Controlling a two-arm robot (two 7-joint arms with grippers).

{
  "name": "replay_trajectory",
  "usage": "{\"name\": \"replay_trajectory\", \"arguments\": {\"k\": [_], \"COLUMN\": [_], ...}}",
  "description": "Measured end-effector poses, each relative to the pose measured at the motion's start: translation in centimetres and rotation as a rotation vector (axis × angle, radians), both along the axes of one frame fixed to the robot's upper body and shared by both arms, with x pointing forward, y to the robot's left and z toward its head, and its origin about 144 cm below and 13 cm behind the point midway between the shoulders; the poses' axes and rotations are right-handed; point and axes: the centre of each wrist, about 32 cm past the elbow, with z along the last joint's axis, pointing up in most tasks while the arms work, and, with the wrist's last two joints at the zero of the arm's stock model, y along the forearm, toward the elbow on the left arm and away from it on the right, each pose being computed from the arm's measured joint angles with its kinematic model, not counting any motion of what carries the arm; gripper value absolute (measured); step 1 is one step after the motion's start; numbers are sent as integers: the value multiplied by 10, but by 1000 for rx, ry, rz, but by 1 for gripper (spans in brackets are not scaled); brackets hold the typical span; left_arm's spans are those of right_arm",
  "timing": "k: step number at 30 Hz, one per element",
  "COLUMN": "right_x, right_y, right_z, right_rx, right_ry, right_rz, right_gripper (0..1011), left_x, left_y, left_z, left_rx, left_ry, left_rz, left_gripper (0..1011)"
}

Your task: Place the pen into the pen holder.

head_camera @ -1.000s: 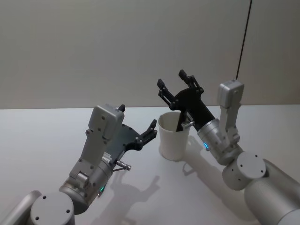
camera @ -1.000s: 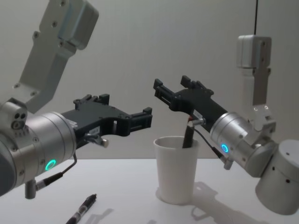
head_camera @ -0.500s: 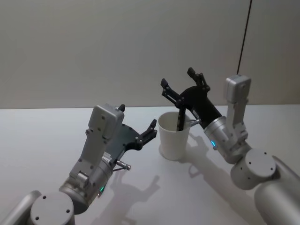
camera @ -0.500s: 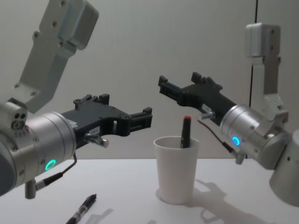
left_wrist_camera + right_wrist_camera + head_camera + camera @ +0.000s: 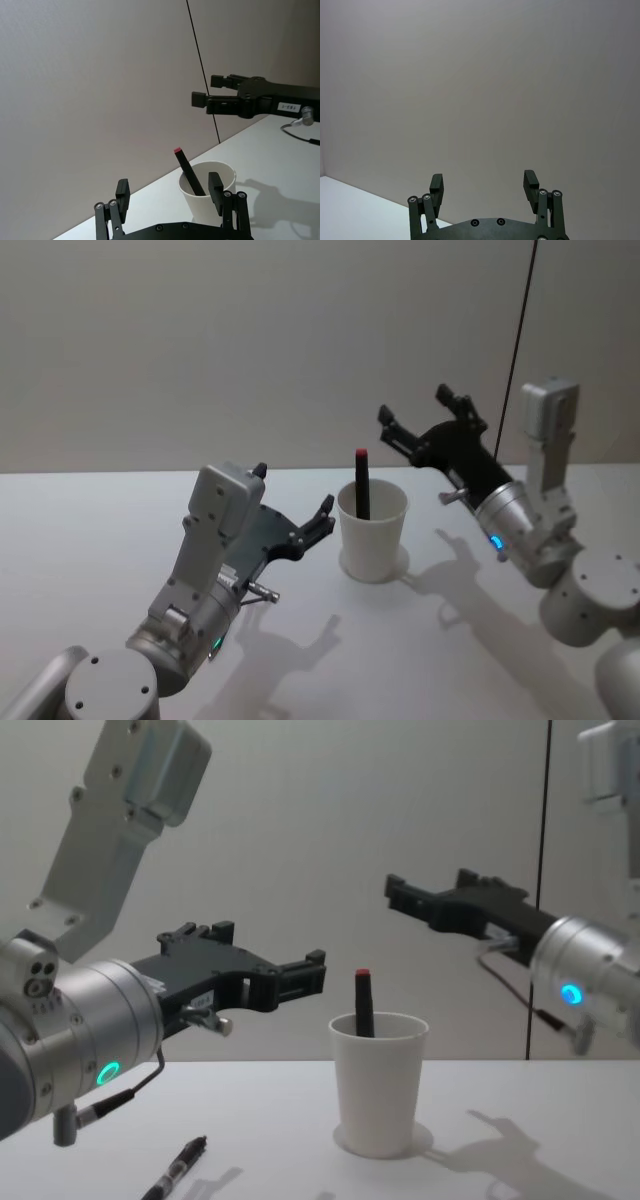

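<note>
Head view showed the pen (image 5: 361, 485) standing inside the pen holder (image 5: 372, 537), a white paper cup on the desk (image 5: 100, 530). Its dark barrel leaned against the cup's inner wall and its red-tipped end stuck up above the rolled rim. Nothing else could be seen in the cup. The right gripper (image 5: 415, 408) hung above and to the right of the cup, apart from it, its fingers spread wide with nothing between them. The left gripper (image 5: 293, 490) hovered just beside the cup's left side, likewise spread and empty.

In the chest view a second pen (image 5: 178, 1168) lay flat on the desk, low at the left and well apart from the cup.

Such a pen is probably light, stiff and smooth, so it could slip or swing in a loose pinch; mid-barrel looks like the safest place to hold it. The paper cup is probably light and thin-walled, so a sideways knock would likely tip it, pen and all.
</note>
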Motion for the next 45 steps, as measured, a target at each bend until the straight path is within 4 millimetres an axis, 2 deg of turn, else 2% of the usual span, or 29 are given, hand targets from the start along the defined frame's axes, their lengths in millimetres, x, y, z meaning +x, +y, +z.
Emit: {"name": "replay_trajectory", "arguments": {"k": [22, 45], "right_x": [-54, -94], "right_y": [-56, -86], "right_z": [29, 43], "right_rx": [-50, -96], "right_ry": [126, 268], "right_rz": [-119, -201], "right_gripper": [1002, 1002], "left_x": [0, 0], "left_y": [0, 0], "left_z": [0, 0], "left_rx": [0, 0], "left_ry": [0, 0], "left_rz": [0, 0], "left_gripper": [1002, 1002]}}
